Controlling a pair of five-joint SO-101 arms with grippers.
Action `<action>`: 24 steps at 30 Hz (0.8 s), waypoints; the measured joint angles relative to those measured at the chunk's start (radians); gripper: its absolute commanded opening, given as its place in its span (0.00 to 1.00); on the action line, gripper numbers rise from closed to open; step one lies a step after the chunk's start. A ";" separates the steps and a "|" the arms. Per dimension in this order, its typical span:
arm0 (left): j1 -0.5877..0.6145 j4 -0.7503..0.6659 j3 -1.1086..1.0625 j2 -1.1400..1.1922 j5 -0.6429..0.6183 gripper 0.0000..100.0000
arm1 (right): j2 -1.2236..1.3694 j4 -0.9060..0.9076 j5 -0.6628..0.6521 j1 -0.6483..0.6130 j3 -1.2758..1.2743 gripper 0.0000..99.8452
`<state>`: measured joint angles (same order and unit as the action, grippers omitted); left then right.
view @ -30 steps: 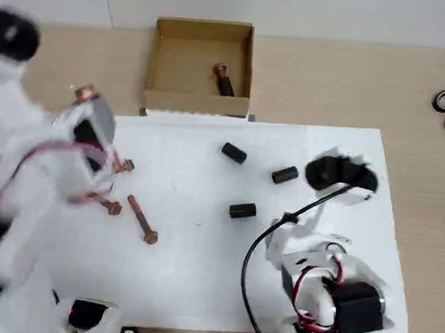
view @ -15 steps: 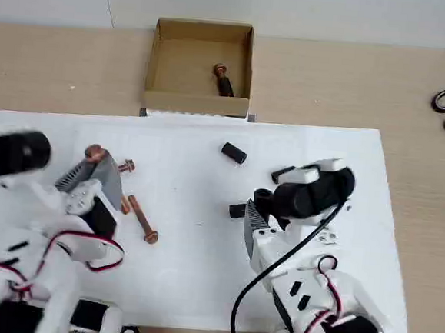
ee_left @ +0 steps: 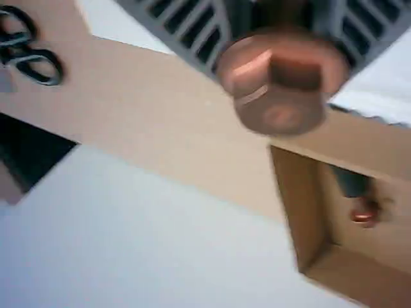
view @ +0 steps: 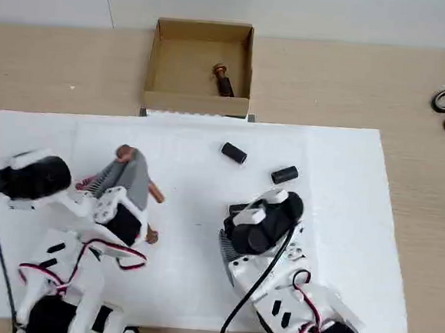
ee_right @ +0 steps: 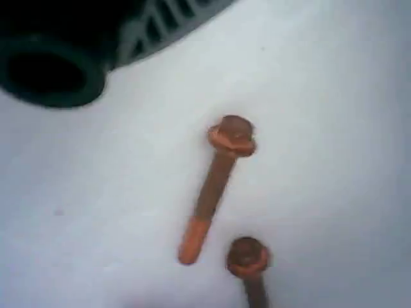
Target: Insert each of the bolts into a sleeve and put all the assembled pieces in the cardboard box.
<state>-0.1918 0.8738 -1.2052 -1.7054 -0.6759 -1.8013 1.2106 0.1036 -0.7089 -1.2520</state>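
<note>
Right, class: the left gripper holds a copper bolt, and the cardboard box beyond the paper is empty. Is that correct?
Not quite. The cardboard box is not empty: one bolt fitted in a sleeve lies inside it, as the high view shows. The rest stands: the left gripper does hold a copper bolt.

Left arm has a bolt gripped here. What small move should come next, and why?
Probably the right end effector should carry the black sleeve it holds toward the left end effector, which grips a bolt; that bolt needs a sleeve held steady to enter.
</note>
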 measured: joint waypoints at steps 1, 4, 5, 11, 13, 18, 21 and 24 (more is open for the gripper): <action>-0.014 -0.011 -0.018 -0.020 -0.003 0.01 | 0.000 -0.009 -0.003 -0.011 -0.005 0.00; -0.068 -0.023 -0.064 -0.072 -0.005 0.01 | 0.000 -0.018 -0.025 -0.051 -0.006 0.00; -0.086 -0.025 -0.078 -0.084 -0.005 0.01 | 0.000 -0.018 -0.037 -0.063 -0.009 0.00; -0.201 -0.025 -0.103 -0.098 -0.005 0.01 | 0.000 -0.026 -0.075 -0.109 -0.048 0.00; -0.229 -0.025 -0.103 -0.098 -0.005 0.01 | 0.000 -0.026 -0.075 -0.120 -0.048 0.00; -0.278 -0.025 -0.103 -0.098 -0.005 0.01 | 0.000 -0.046 -0.075 -0.126 -0.049 0.00; -0.304 -0.025 -0.103 -0.098 -0.005 0.01 | 0.000 -0.048 -0.075 -0.126 -0.049 0.00; -0.315 -0.025 -0.106 -0.098 -0.005 0.01 | 0.000 -0.048 -0.075 -0.126 -0.049 0.00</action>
<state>-0.5063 0.8493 -1.3111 -1.8036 -0.6805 -1.8013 1.1630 0.0284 -0.8347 -1.3011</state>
